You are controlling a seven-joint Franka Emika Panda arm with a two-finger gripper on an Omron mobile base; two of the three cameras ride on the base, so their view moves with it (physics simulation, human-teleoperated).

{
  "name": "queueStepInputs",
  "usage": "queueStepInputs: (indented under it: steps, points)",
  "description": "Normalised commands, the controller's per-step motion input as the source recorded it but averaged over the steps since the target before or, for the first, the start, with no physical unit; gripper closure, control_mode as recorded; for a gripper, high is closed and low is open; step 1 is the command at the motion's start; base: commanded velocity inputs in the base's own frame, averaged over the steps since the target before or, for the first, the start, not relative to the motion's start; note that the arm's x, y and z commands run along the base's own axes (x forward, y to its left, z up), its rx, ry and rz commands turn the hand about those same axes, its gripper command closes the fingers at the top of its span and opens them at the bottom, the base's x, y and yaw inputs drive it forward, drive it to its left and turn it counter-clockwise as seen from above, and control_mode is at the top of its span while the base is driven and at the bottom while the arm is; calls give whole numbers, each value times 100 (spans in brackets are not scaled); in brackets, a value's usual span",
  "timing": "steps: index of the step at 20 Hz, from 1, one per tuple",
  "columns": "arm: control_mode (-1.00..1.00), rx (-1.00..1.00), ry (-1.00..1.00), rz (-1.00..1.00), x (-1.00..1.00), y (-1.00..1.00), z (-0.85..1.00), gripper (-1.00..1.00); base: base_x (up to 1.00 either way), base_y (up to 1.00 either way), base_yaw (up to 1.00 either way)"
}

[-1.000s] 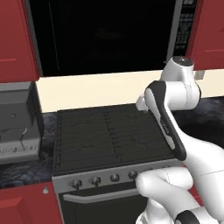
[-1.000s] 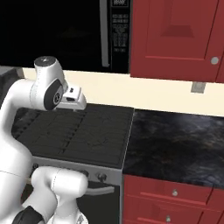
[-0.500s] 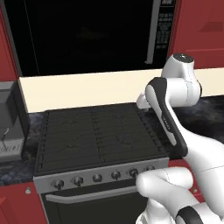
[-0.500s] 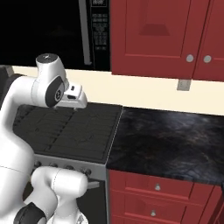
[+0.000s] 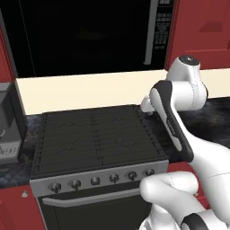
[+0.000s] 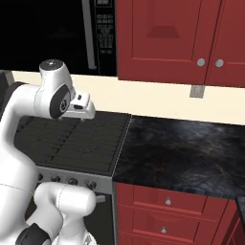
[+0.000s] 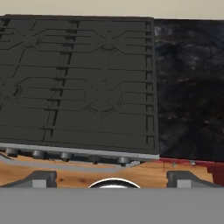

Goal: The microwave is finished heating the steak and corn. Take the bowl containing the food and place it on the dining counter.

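Observation:
The microwave (image 5: 85,36) hangs above the stove with its dark glass door closed; its button panel (image 6: 103,28) is on the right side. Behind that dark door the bowl, the steak and the corn are hidden. The dining counter is out of view. My gripper (image 7: 113,179) points down over the stove's front edge and is open, with nothing between its fingertips (image 7: 41,177). In the base views the hand (image 5: 146,105) (image 6: 81,107) hovers above the stove's right front part, well below the microwave.
A black stove (image 5: 96,139) with grates and a row of knobs sits under the microwave. A black speckled counter (image 6: 182,153) runs to its right, above red drawers. Red wall cabinets (image 6: 167,38) hang right of the microwave. A grey appliance (image 5: 9,121) stands at the left.
The whole scene has slid left in both base views, so the base has driven right. The arm keeps the same pose and the gripper stays open.

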Motion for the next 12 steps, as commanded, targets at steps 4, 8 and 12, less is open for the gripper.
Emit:
queueStepInputs:
  steps: [4,8,12]
  points:
    - [-100,1,-13,0,-19,-2,10,-100,0,0,0]
    - [-100,1,-39,0,-23,0,33,-100,0,0,0]
    - [-100,0,-31,0,-29,-15,44,-100,0,0,0]
